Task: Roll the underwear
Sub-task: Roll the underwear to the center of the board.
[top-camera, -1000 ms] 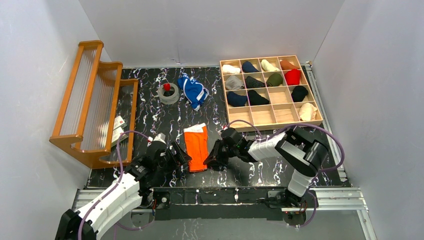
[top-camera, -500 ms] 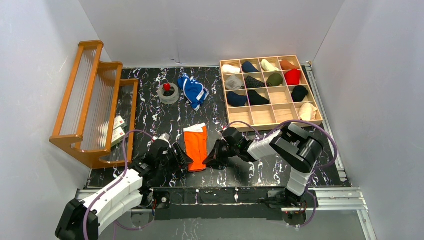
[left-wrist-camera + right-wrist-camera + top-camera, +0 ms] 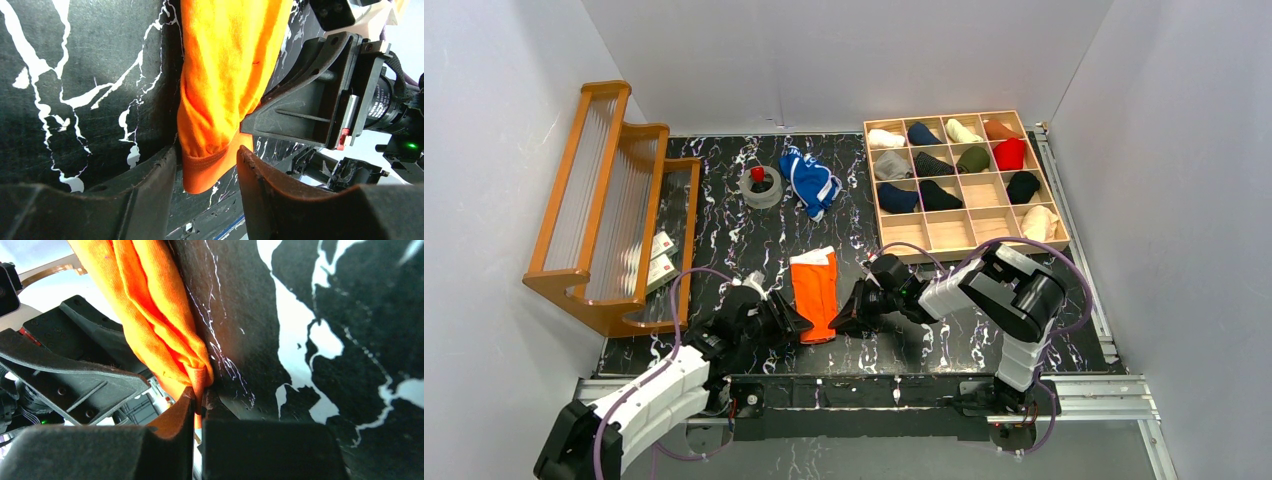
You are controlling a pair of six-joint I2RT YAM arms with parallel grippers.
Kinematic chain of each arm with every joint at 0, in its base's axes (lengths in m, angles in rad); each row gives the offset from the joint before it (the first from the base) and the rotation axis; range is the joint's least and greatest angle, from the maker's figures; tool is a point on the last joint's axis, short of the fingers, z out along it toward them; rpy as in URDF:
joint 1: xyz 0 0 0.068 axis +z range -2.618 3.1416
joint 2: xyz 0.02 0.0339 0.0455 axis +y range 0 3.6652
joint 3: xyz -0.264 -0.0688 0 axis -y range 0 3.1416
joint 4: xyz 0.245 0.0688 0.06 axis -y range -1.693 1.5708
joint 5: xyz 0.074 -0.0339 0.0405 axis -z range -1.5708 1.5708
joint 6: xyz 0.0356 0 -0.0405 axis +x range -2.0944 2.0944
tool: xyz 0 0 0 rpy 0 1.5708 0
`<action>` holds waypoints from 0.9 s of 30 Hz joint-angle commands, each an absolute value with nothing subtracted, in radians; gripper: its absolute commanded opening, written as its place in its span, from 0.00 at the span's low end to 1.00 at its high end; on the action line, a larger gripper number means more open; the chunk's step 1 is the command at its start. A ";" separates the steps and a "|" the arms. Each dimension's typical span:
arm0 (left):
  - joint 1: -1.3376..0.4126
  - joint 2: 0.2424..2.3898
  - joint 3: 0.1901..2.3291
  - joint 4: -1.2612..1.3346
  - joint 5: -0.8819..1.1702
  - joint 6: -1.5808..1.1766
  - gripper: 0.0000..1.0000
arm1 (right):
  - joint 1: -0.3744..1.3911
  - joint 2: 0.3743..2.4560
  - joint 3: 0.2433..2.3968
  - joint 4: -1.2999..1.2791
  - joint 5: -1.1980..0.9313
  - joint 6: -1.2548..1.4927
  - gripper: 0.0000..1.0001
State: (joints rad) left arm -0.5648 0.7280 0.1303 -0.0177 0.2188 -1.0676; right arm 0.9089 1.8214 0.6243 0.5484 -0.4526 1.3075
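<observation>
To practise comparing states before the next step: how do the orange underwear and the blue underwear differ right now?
The orange underwear lies folded in a long strip near the arms; the blue underwear sits crumpled at the far side. The right end effector pinches the orange underwear's near end and the left end effector straddles it, open; the blue underwear is untouched. Both rest on the black marbled table.

Soft, matt knitted cloth with a stitched hem is seen in the orange underwear (image 3: pixel 815 295). The table top (image 3: pixel 724 230) is finished matt black with white veining. Glossy varnished wood is shown in the rack (image 3: pixel 609 200), and pale bare wood in the compartment box (image 3: pixel 959 235). The fingers (image 3: pixel 150 195) of the left gripper (image 3: pixel 206 150) are moulded in scuffed matt black plastic.
</observation>
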 commanded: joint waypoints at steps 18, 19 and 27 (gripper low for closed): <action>-0.566 0.853 0.103 -0.060 0.162 -1.011 0.00 | 0.910 1.691 0.711 0.260 -0.393 1.023 0.52; -0.566 0.850 0.110 -0.073 0.157 -1.008 0.00 | 0.910 1.674 0.717 0.242 -0.385 0.995 0.54; -0.566 0.828 0.185 -0.191 0.140 -0.947 0.00 | 0.911 1.458 0.667 0.331 -0.290 0.542 0.59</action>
